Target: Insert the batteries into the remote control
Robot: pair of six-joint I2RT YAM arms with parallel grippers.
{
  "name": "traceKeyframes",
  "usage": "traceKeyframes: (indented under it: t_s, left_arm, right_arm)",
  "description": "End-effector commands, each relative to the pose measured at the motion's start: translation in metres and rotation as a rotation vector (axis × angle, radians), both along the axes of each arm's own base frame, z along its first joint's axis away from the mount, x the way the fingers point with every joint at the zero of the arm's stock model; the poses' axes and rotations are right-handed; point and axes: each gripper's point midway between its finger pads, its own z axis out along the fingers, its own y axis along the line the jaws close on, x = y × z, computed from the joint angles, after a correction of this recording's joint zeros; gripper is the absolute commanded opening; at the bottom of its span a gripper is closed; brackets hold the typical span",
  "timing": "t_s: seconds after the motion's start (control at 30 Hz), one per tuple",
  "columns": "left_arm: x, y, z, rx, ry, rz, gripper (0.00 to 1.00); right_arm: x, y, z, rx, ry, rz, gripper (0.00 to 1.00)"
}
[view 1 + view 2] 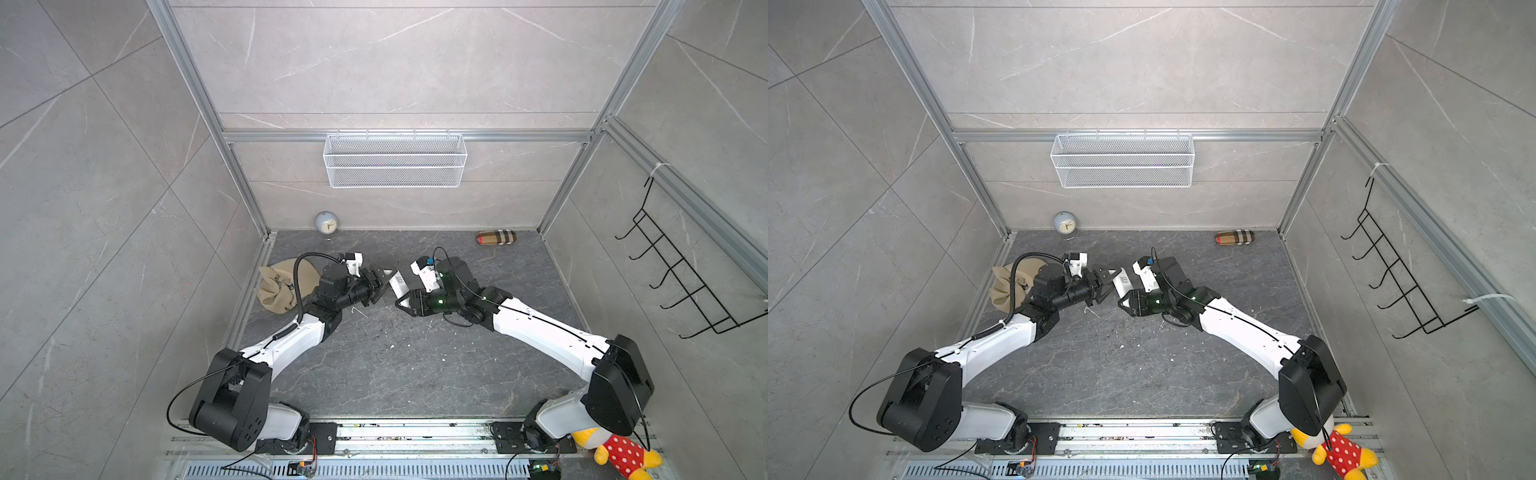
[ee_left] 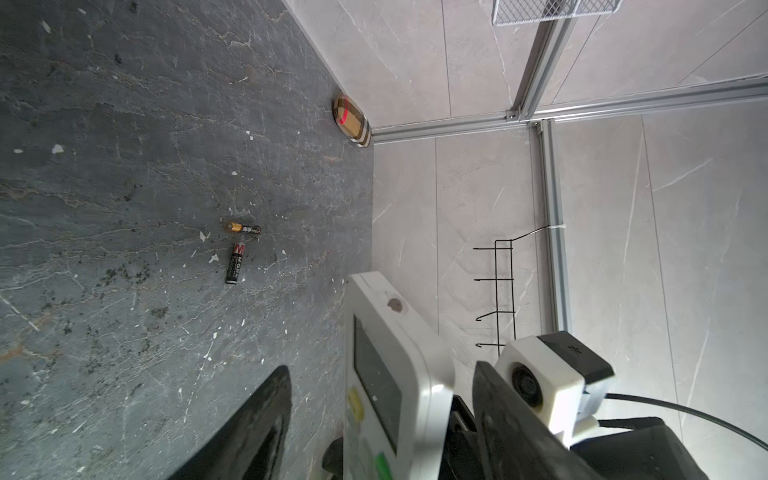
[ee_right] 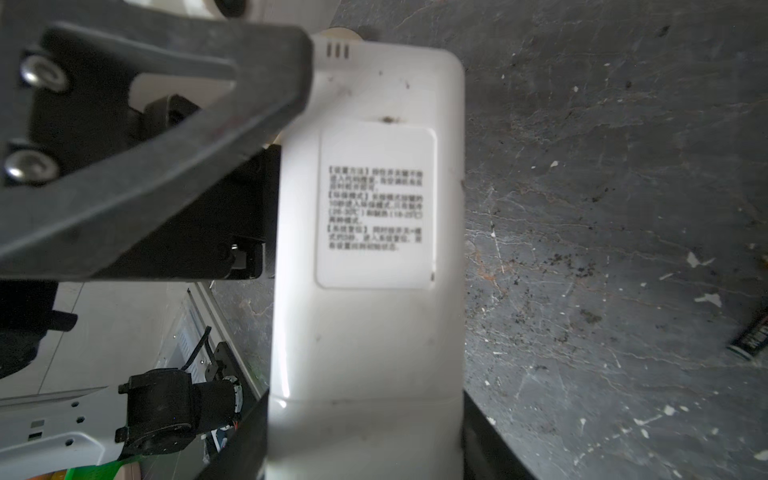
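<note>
looking like a robot test cell in a lab, dressed up as a corner of a home. grey tile walls [image 1: 395, 62] are hanging in a bare aluminium frame [image 1: 274, 136]. a left arm [image 1: 286, 345] and a right arm [image 1: 540, 328] are standing bolted to a metal rail [image 1: 415, 432], cables trailing. home props are sitting about: wire basket [image 1: 395, 160], hook rack [image 1: 685, 266], clock [image 1: 326, 223] on the dark stone floor [image 1: 395, 374], plush toy [image 1: 623, 455] by the rail.
</note>
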Motion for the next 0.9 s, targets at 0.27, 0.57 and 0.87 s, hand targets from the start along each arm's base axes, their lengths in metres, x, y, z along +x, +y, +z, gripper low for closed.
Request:
traceKeyframes:
  t_s: [0.27,0.57,0.87]
  left_arm:
    - [0.008,-0.002,0.011,-0.035,-0.036,0.008,0.4]
    - [0.006,0.002,0.003,-0.014,-0.016,0.025,0.23]
    - [0.007,0.003,-0.002,0.005,-0.002,0.031,0.08]
  right_arm:
    - [0.001,0.008,-0.002,-0.146,-0.079,0.017,0.54]
    - [0.005,0.008,-0.005,-0.219,-0.105,-0.006,0.55]
    - [0.005,0.015,-0.003,-0.231,-0.114,0.009,0.61]
